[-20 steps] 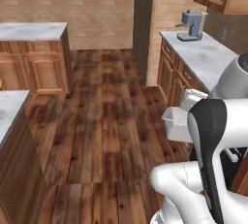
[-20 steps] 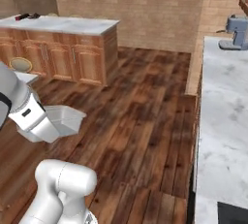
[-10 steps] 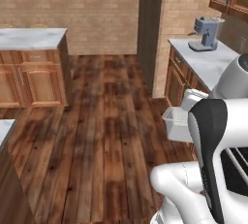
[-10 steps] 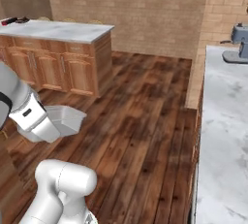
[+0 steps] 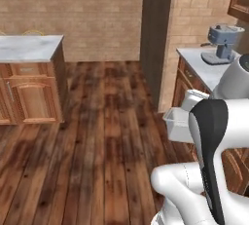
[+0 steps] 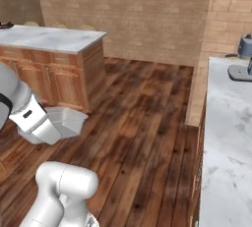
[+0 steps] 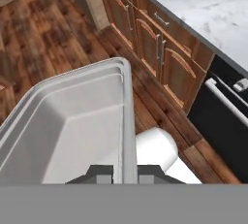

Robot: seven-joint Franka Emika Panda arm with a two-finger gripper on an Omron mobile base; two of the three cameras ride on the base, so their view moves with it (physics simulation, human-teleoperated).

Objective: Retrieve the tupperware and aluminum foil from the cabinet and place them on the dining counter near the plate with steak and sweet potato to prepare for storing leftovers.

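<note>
My claw (image 7: 125, 173) is clenched on the rim of the tub (image 7: 72, 126), one finger inside its wall and one outside. I hold the tub (image 5: 177, 123) up over the wood floor (image 5: 97, 141), beside the base cabinets (image 7: 155, 48).

Tupperware (image 7: 72, 126) translucent grey-white — floor (image 5: 97, 136) dark-brown planks.
</note>
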